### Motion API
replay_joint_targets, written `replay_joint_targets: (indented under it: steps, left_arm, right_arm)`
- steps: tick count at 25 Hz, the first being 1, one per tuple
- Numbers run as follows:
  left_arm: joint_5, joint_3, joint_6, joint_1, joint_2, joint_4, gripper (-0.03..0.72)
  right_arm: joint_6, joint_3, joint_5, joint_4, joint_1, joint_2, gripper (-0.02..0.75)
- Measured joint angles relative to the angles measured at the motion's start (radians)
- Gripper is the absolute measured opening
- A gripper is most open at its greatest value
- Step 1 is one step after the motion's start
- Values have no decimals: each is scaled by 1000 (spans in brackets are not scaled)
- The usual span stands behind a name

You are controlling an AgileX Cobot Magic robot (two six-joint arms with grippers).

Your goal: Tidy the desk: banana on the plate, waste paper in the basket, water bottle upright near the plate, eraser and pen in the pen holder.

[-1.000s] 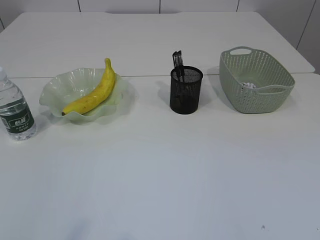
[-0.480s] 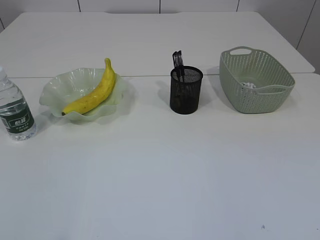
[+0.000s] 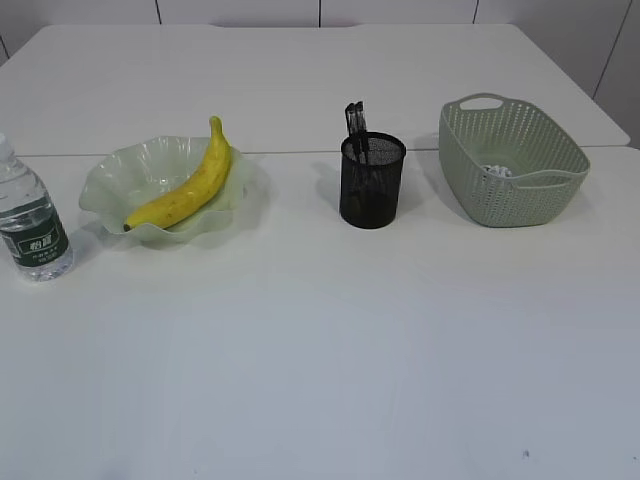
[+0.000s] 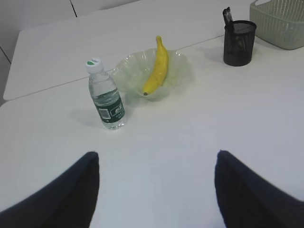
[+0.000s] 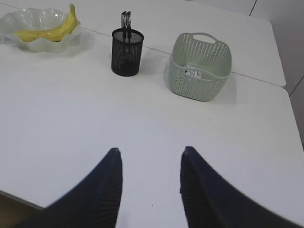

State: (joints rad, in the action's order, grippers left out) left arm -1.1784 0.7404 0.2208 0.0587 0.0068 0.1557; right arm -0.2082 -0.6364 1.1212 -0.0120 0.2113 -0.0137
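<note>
At the bottom of each wrist frame, the left gripper [image 4: 154, 190] and right gripper [image 5: 151, 183] stand spread, holding nothing, while the water bottle [image 4: 106, 94] label's writing is illegible.

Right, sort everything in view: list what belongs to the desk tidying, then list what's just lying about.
Job: banana, plate, water bottle, pen holder, pen in it, basket, waste paper inside it. Eraser not visible.

Lying about: nothing, only the white tables.

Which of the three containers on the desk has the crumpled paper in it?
The green basket at far right; the plate holds a banana, the pen holder pens.
</note>
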Motion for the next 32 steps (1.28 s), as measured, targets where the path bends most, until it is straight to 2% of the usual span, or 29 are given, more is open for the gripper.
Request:
replay_joint_targets:
  steps: [13,26,32]
  left_arm:
    - [92,-192,-6,0,0,6,533]
    - [68,-214,-6,0,0,-26,529]
    - [68,-214,-8,0,0,-26,528]
  right_arm:
    - [-1,43,-4,-8,0,0,304]
    - [-2,107,-45,-8,0,0,303]
    - [-2,113,-11,41,0,0,302]
